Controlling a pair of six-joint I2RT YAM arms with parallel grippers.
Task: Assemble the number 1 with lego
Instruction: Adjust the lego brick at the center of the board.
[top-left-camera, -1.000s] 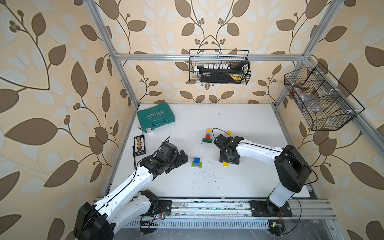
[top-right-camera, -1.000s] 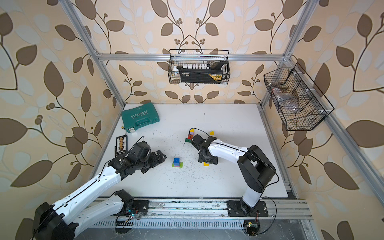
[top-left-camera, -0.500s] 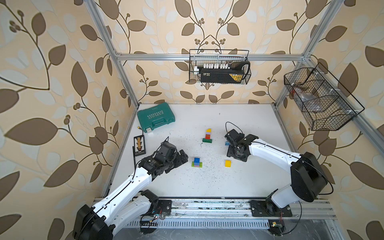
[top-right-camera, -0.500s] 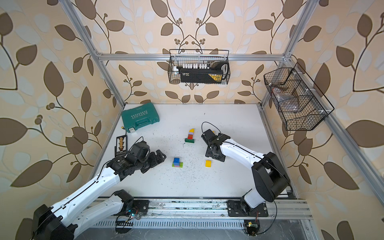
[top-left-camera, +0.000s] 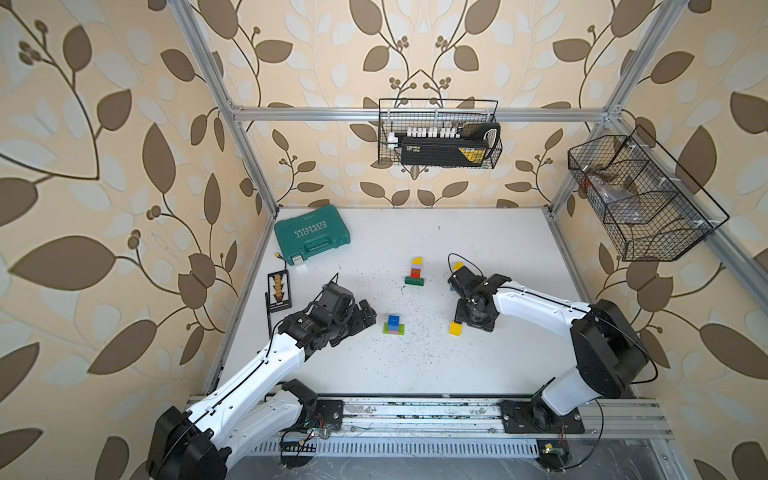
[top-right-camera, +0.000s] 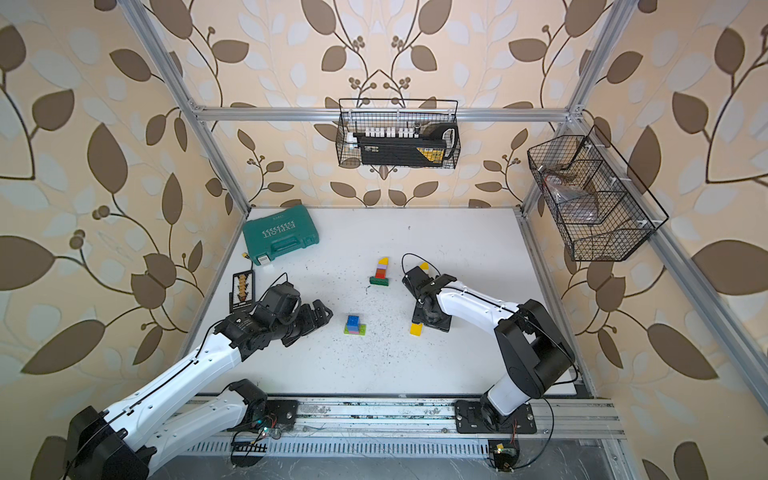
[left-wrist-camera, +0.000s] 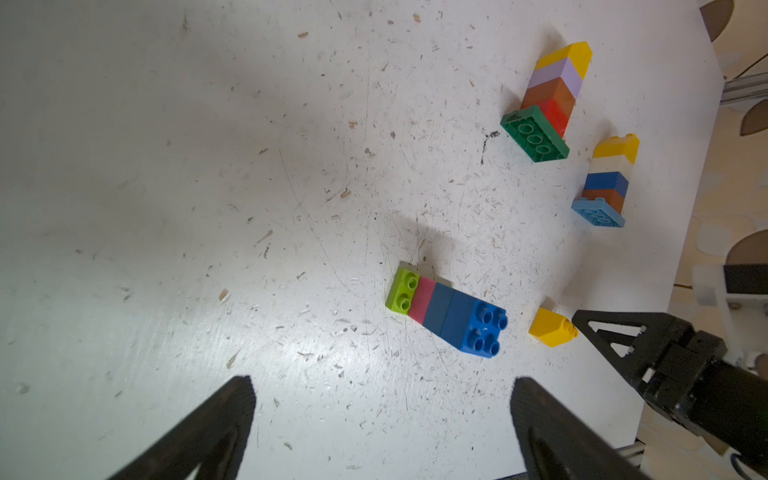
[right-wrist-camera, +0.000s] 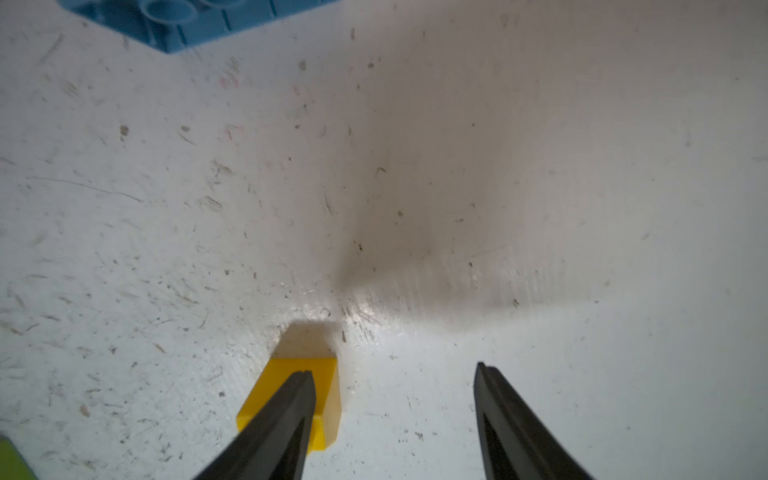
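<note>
- Right end effector (right-wrist-camera: 395, 370): jaws apart, nothing held, low over the tabletop (right-wrist-camera: 540, 166); one finger overlaps the loose yellow sloped brick (right-wrist-camera: 327, 390) rather than straddling it.
- Judged fix: shift sideways until the brick sits between both fingers, then close on its flat sides, not the slope.
- Left end effector (left-wrist-camera: 382, 382) gapes wide, empty, facing the blue-topped stack (left-wrist-camera: 449, 316) near the brick, likely its destination.
</note>
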